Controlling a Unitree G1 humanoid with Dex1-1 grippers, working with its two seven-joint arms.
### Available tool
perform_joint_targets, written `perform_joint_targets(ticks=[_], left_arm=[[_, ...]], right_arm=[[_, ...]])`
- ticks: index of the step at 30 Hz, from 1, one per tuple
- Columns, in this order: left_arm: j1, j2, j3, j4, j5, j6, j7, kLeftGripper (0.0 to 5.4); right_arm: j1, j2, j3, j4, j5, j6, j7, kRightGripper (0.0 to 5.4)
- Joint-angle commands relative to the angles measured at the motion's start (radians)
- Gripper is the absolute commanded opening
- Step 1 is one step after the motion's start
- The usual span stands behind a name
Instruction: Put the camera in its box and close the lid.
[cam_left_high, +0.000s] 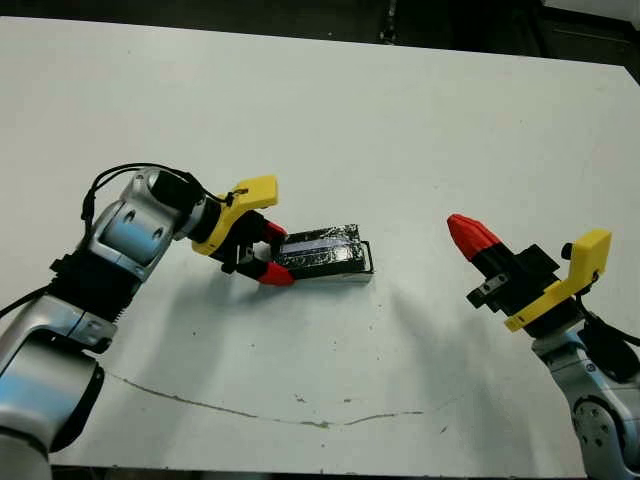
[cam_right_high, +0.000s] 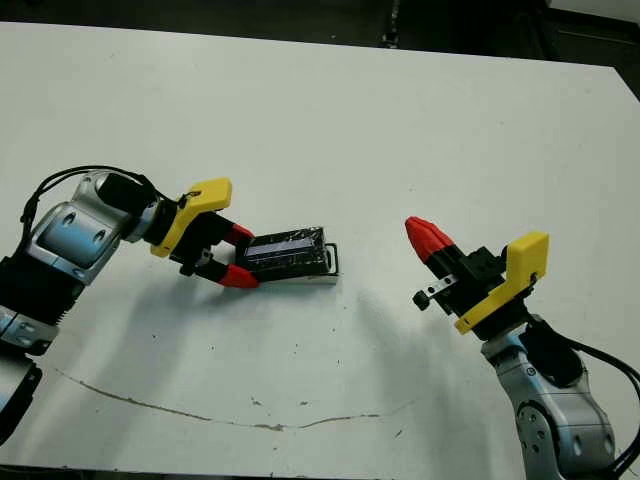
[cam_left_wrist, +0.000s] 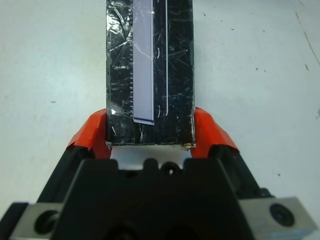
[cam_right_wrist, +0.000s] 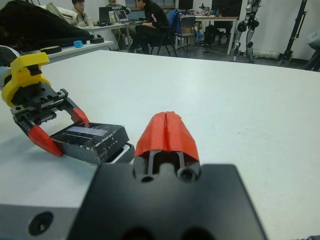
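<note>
The lid (cam_left_high: 322, 250), black and speckled with a pale strip, lies flat on top of the box (cam_left_high: 343, 278), of which only a white edge and a thin dark rim show at its right end. My left gripper (cam_left_high: 275, 255) is shut on the lid's left end. In the left wrist view its red fingers (cam_left_wrist: 92, 132) press against both long sides of the lid (cam_left_wrist: 150, 65). The camera is hidden from view. My right gripper (cam_left_high: 468, 235) hovers to the right of the box, shut and holding nothing, a hand's width away from it.
A thin dark scratch line (cam_left_high: 250, 412) runs across the white table (cam_left_high: 330, 120) near its front edge. In the right wrist view, people (cam_right_wrist: 145, 22) sit at desks well beyond the table's far side.
</note>
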Motion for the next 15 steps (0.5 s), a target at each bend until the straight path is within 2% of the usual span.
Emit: perform_joint_targets(ticks=[1,7,15], left_arm=[[0.031,-0.083,-0.056,0.022,-0.008,0.036,-0.004,3.17],[0.012,-0.106,-0.068,0.022,-0.006,0.091,0.002,3.17],[-0.008,-0.153,-0.082,0.042,-0.001,0.107,0.022,3.17]], right_arm=[[0.013,-0.006,-0.011,0.001,0.001,0.003,-0.004,0.0],[0.014,-0.002,-0.01,0.001,-0.005,-0.003,-0.008,0.0],[0.008,-0.001,-0.023,0.015,0.015,-0.008,0.005,0.0]])
